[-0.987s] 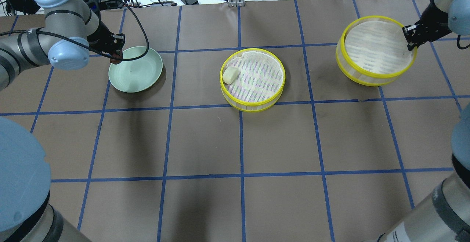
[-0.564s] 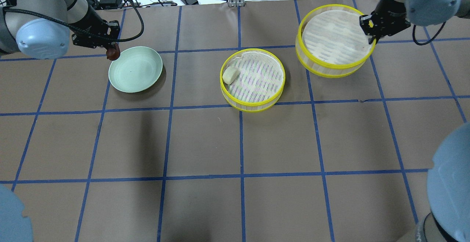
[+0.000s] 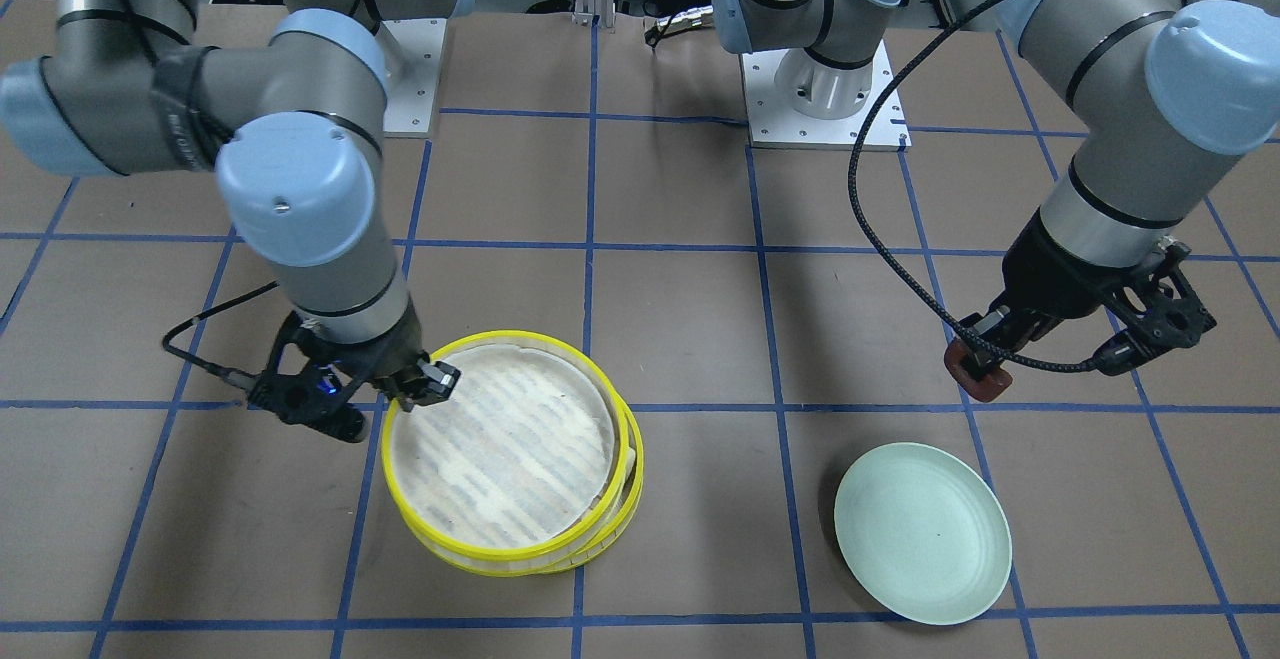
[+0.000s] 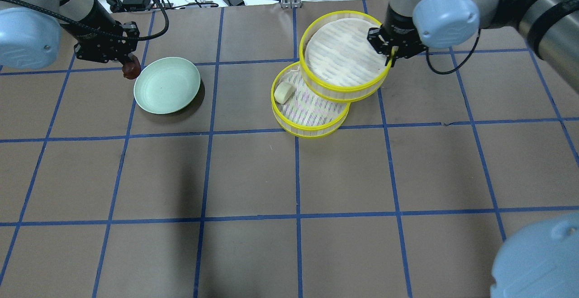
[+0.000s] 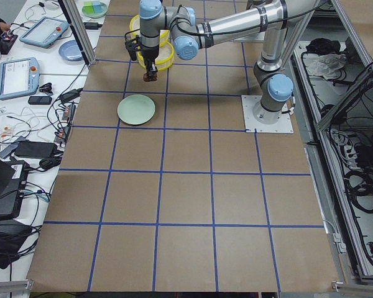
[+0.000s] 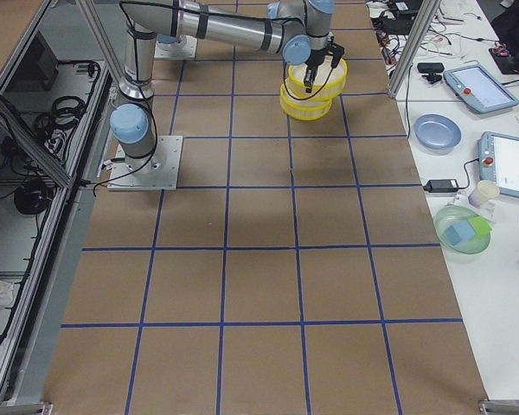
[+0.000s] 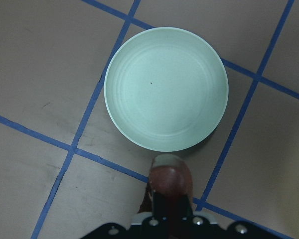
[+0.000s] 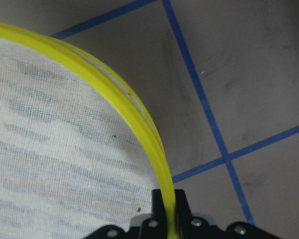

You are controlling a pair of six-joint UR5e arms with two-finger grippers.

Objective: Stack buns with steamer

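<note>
The left gripper (image 4: 130, 64) pinches the brown bun (image 7: 170, 179), probably soft, by its sides, while the right gripper (image 4: 390, 55) clamps the steamer tray (image 4: 337, 93), seemingly stiff and light, at its rim.

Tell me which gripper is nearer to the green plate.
Left. The left gripper, holding the brown bun, hangs just beside the plate; the right gripper is far off, clamped on the raised steamer tier.
</note>
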